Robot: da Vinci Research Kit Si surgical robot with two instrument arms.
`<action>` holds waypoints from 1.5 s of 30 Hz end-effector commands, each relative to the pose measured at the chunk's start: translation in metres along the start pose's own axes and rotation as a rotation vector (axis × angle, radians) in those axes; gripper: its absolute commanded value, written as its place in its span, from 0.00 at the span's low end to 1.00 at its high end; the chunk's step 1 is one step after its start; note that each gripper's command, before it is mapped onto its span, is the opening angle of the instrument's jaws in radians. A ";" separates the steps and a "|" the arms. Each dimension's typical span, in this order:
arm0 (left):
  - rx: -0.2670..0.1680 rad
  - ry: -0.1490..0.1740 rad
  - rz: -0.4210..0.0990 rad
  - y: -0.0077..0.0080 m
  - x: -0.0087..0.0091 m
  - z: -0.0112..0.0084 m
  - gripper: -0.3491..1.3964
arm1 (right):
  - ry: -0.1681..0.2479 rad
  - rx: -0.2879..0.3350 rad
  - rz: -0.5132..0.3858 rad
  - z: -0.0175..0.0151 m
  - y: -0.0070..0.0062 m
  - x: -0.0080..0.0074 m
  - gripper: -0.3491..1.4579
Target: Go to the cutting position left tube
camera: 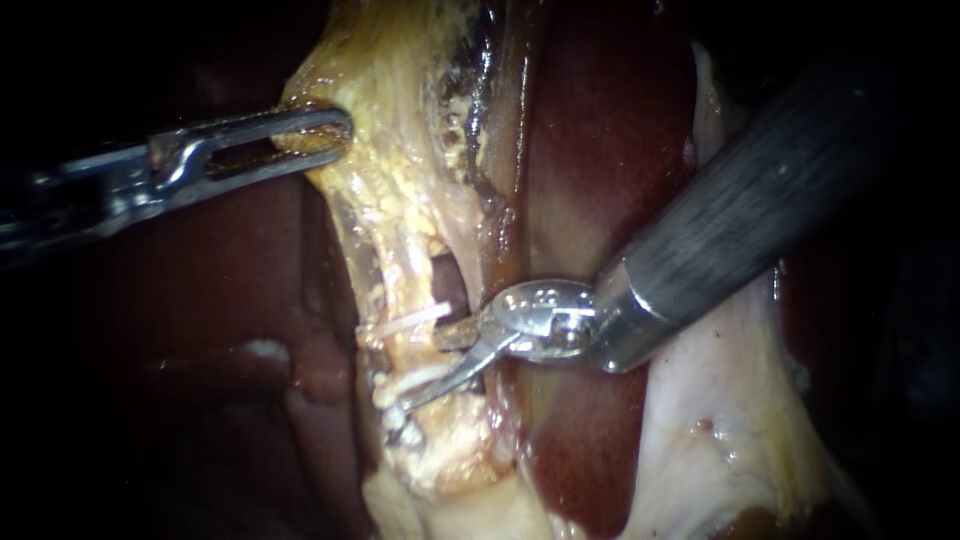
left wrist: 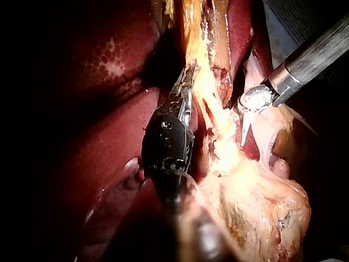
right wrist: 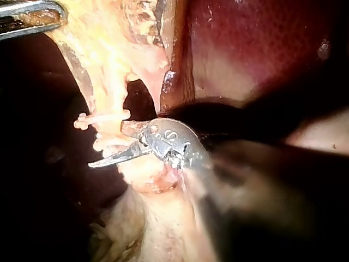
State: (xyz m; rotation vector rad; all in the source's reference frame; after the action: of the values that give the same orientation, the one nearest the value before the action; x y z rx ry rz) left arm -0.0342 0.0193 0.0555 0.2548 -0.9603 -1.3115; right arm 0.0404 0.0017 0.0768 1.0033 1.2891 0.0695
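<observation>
- The pincer of our right instrument stands spread. Its two thin, blade-like jaws are apart and hold nothing, at the end of a dark shaft coming in from the upper right.
- The left tube, a pale yellow strand, lies just ahead of that gap, in the stretch between an upper clip and a lower clip.
- The shorter jaw points at that stretch. The longer jaw runs along the lower clip; we cannot tell whether they touch.
- The endoscope and right wrist views show both white clips crossing the tube with their ends jutting out. They also show a dark opening beside the tube.
- In the left wrist view we cannot make out the clips.
- Farther off, the pincer of our left instrument is pinching the edge of the yellow tissue, which runs taut from there towards the tube.
- Dark red liver lies under and around everything.
- Beyond the tissue the endoscope shows only darkness. The left wrist view shows a grey surface behind the right shaft, which we cannot identify.
</observation>
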 end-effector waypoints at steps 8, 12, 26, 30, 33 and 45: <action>-0.002 -0.001 -0.001 -0.0001 0.0000 0.0000 0.00 | 0.001 -0.006 0.000 -0.0002 0.0004 -0.0003 0.90; -0.002 -0.001 -0.001 0.0000 0.0000 -0.0001 0.00 | 0.001 -0.004 -0.001 0.0000 0.0000 -0.0002 0.90; -0.002 -0.001 -0.001 0.0000 0.0000 -0.0001 0.00 | 0.005 0.005 -0.002 -0.0002 0.0001 -0.0003 0.90; -0.004 -0.002 -0.001 -0.0002 0.0001 0.0002 0.00 | 0.016 0.028 -0.005 0.0007 -0.0001 0.0004 0.90; -0.006 -0.004 -0.001 -0.0005 0.0003 0.0006 0.00 | 0.030 0.049 -0.012 0.0014 0.0001 0.0009 0.89; -0.010 -0.007 -0.002 -0.0008 0.0004 0.0016 0.00 | 0.064 0.118 0.034 0.0046 0.0010 0.0018 0.87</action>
State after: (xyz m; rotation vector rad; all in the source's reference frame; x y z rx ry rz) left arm -0.0360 0.0193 0.0562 0.2431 -0.9601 -1.3189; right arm 0.0453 0.0006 0.0758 1.1362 1.3483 0.0527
